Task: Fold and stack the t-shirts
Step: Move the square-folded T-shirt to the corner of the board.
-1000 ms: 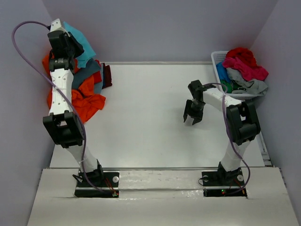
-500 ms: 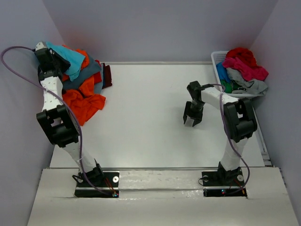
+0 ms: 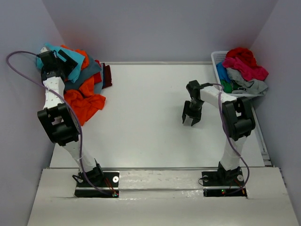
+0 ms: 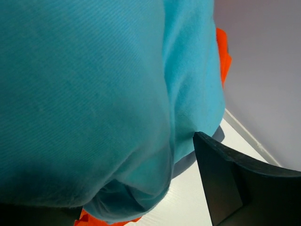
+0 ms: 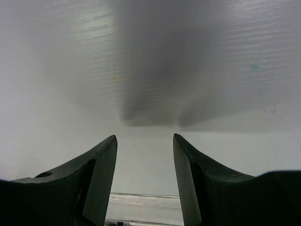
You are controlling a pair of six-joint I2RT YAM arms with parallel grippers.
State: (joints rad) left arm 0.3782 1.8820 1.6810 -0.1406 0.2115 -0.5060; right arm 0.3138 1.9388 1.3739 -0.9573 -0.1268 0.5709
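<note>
Two things I'd watch here. The left pincer is up in the far-left corner with the soft turquoise short-sleeved t-shirt draped over it. Its fingers are spread wide, and in the wrist view the cloth just hangs between them, with the right-hand finger clear of it. So it's loose, not clamped. I'd let it slide flat onto the heap of orange, slate grey and maroon t-shirts, then back the wrist out gently so nothing snags.
(foldbot_fan)

Yeah, snagging looks like the main risk to me too. That heap sits right against the pale left wall and near the back wall, so there's hardly any room over there. Pull out toward the middle of the white surface, which has loads of bare room. The right pincer hovers over it half open, holding nothing. It's well apart from the white slatted plastic basket, heaped with red and pink t-shirts at the far-right edge.
(seam_ripper)
</note>
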